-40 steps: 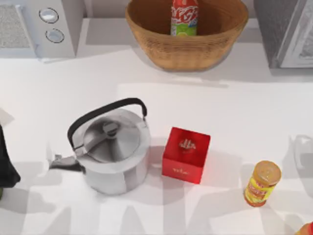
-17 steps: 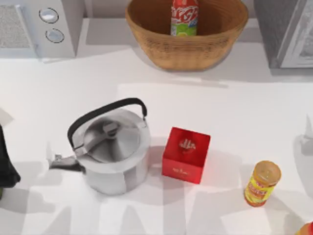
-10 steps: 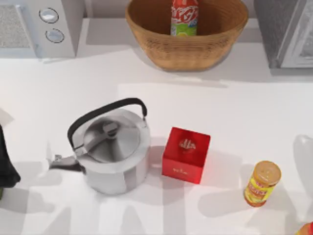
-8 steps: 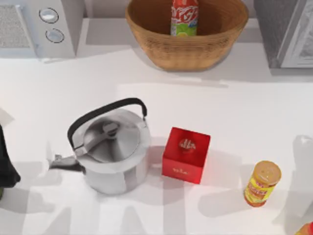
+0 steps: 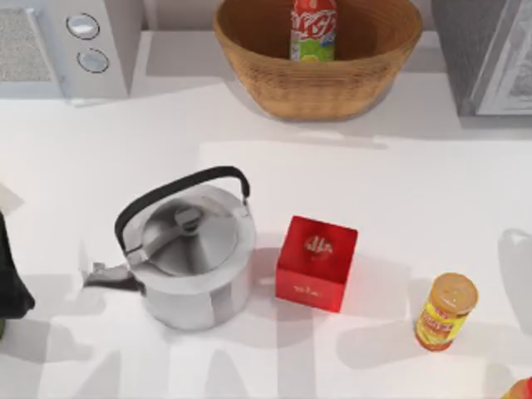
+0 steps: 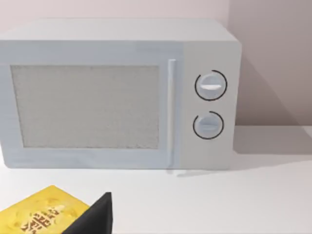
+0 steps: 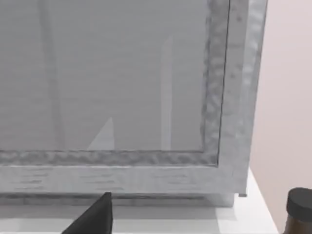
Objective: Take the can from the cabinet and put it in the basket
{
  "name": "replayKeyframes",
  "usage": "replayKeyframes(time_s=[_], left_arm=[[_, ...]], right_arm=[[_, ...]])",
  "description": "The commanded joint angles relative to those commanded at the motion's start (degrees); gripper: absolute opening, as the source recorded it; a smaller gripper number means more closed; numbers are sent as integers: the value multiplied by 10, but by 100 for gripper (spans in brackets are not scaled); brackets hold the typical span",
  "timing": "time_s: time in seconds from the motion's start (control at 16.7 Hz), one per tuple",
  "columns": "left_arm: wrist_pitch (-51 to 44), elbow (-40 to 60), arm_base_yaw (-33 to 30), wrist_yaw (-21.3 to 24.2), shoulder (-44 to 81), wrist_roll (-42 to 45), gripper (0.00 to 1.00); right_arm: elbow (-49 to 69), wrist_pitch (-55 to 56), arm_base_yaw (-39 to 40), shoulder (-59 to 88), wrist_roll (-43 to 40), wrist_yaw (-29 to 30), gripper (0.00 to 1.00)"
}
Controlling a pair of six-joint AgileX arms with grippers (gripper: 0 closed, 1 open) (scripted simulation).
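The red can (image 5: 313,30) stands upright inside the tan wicker basket (image 5: 249,58) at the back middle of the table. The grey speckled cabinet (image 5: 470,50) stands at the back right, and its pale door panel (image 7: 122,83) faces the right wrist camera close up, looking closed. My left arm (image 5: 10,278) is parked at the table's left edge, far from the basket. A dark part of my left gripper (image 6: 96,218) points toward the white appliance. A dark part of my right gripper (image 7: 95,218) sits just in front of the cabinet's base.
A white appliance with two knobs (image 5: 83,41) is at the back left. A steel kettle (image 5: 191,258), a red cube box (image 5: 316,262) and a yellow jar (image 5: 445,312) stand across the front. A yellow packet (image 6: 36,218) lies near the left gripper.
Only the shadows near the table's right edge have shifted. The can, the basket and the other things have stayed where they were.
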Motion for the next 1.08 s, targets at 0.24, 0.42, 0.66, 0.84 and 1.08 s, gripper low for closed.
replayKeyframes(time_s=[0.24, 0.42, 0.66, 0.84, 1.08], left_arm=[[0, 0, 0, 0, 0, 0, 100], [0, 0, 0, 0, 0, 0, 100], [0, 0, 0, 0, 0, 0, 100], [0, 0, 0, 0, 0, 0, 100], [0, 0, 0, 0, 0, 0, 100]], right_arm=[[-2, -2, 2, -1, 0, 1, 100], [35, -36, 0, -4, 0, -4, 100], [158, -164, -8, -11, 0, -15, 100], [286, -313, -15, -23, -1, -20, 100], [471, -541, -19, -49, -1, -23, 100]])
